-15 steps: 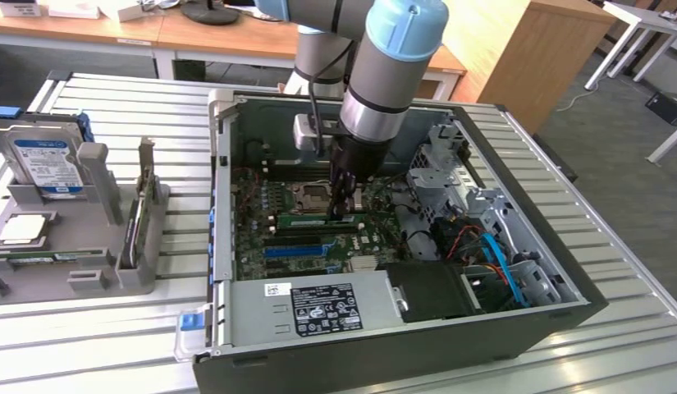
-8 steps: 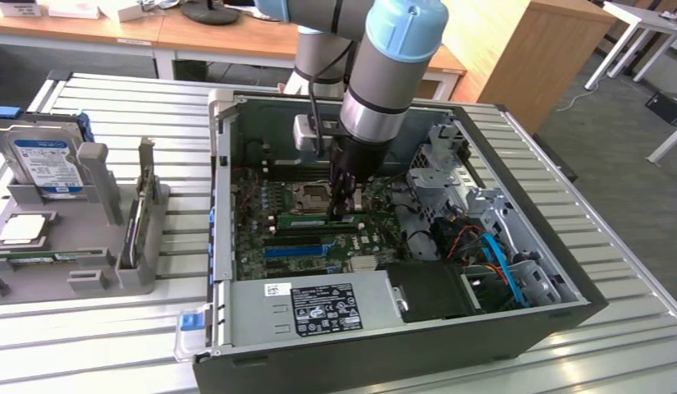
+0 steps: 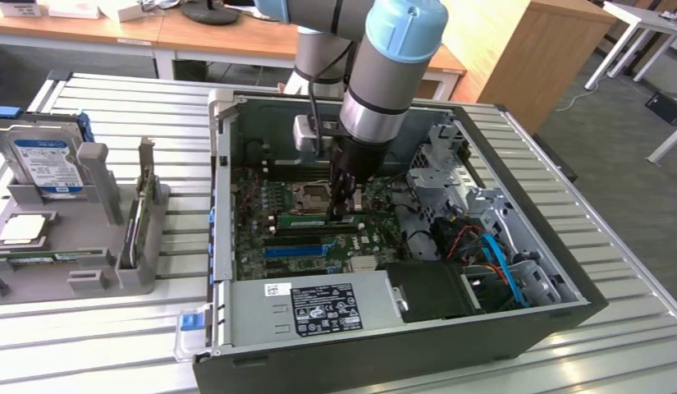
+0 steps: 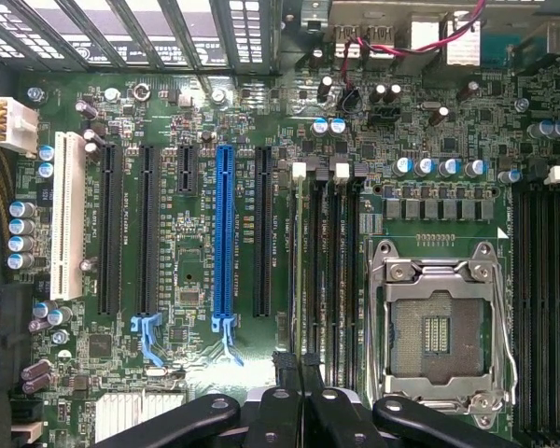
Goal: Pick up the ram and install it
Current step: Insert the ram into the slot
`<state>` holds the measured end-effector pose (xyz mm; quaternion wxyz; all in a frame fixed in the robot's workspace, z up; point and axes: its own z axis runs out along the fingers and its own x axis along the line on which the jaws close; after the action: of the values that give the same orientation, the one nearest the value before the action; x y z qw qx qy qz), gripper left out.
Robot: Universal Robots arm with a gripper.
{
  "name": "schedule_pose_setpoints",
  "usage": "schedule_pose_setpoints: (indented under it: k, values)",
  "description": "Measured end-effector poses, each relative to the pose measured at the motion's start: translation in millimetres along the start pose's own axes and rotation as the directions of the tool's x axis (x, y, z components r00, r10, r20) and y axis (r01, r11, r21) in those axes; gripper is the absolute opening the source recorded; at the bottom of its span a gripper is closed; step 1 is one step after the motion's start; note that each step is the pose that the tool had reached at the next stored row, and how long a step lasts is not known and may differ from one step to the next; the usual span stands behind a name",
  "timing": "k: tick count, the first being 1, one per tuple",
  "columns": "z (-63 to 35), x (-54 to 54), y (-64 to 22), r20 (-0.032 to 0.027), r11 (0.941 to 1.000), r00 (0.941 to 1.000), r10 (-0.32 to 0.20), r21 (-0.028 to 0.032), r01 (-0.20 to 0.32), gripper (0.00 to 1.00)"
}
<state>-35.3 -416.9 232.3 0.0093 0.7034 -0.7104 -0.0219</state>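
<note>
On the power supply (image 3: 262, 316): a black sticker (image 3: 325, 308) with white print and a small white label beside it, both too small to read.
On the hard drive (image 3: 43, 160): a blue-and-white label, wording not legible. The drive stands upright in a grey plastic rack (image 3: 86, 275) at the table's (image 3: 98, 353) edge, on the exterior view's left.
On the motherboard (image 4: 191, 280): white lettering runs beside the slots, too fine to make out.
Ram (image 3: 305, 220): a thin, narrow green stick standing on edge along a black slot, between the processor socket (image 3: 314, 194) and the blue slot (image 3: 299, 249). I cannot tell whether it is fully seated.
Gripper (image 3: 340, 215): black fingers clenched together, tips down at one end of the ram. I cannot tell whether they pinch it or only press on it. In the wrist view the gripper (image 4: 296, 359) sits over the black slots with white latches (image 4: 300, 171).
Arm (image 3: 382, 74): grey metal tube with pale blue caps, reaching down into the case (image 3: 371, 357).
Case: black sheet metal, side open, lying flat on the ribbed metal table.
Socket: square, with a shiny steel frame and lever.
Slots: one long blue, one white (image 4: 67, 215), the others black.
</note>
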Motion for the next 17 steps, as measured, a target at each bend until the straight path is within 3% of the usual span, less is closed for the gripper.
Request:
schedule_pose_setpoints:
  k: [17]
  values:
    - [0.4,-0.4,0.0,0.0008,0.9999,0.9999,0.012,0.0002,-0.012,0.12]
